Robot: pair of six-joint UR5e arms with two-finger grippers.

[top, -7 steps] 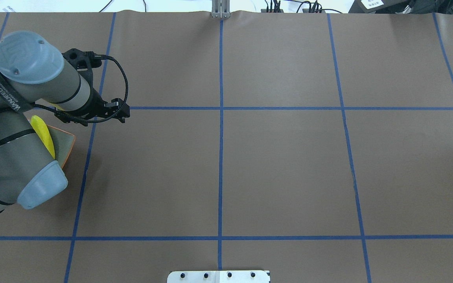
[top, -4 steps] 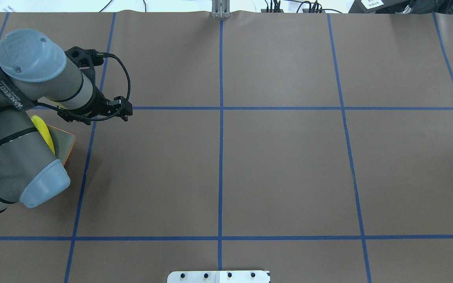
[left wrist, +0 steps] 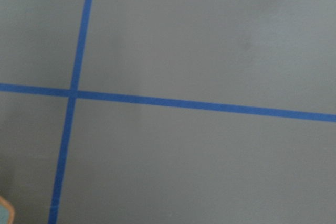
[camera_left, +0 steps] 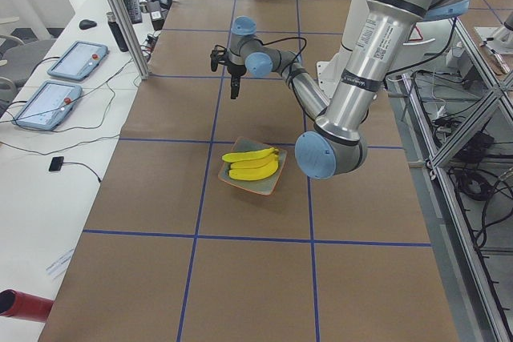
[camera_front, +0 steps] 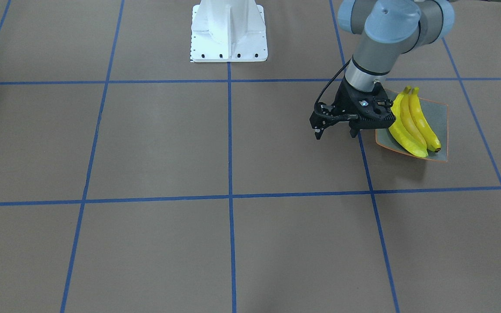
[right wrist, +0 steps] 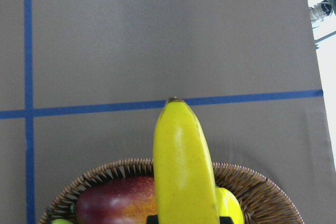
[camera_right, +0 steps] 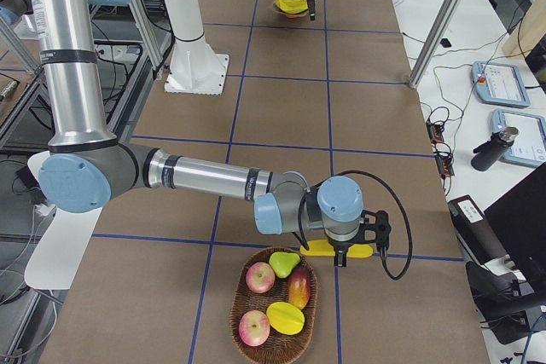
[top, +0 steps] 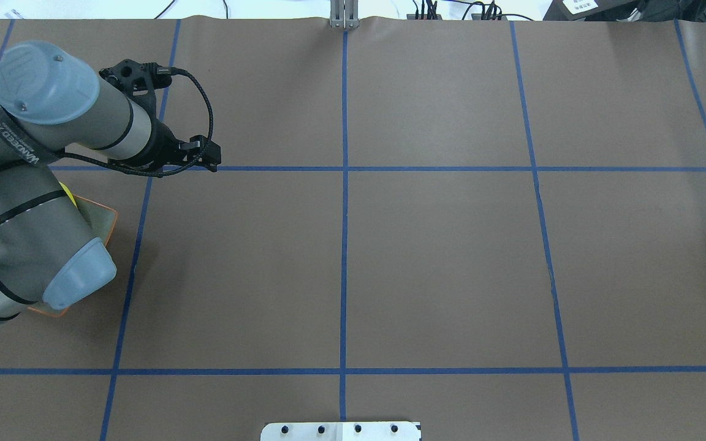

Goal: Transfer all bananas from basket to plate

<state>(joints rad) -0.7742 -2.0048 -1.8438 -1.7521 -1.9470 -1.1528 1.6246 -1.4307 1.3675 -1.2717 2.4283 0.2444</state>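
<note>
We judge the lift under way: the right gripper point(right wrist: 185, 219) clamps a banana point(right wrist: 181, 156) above the basket point(right wrist: 262, 195), the left gripper point(camera_front: 336, 134) hangs open and empty, and next comes the carry to the plate point(camera_front: 441, 117).

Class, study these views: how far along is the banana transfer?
Done: bananas lie on the plate, and the left tool is open, empty beside it. In hand: the right tool grips one banana at the basket. Left: carry it to the plate; no other banana shows in the basket.
</note>
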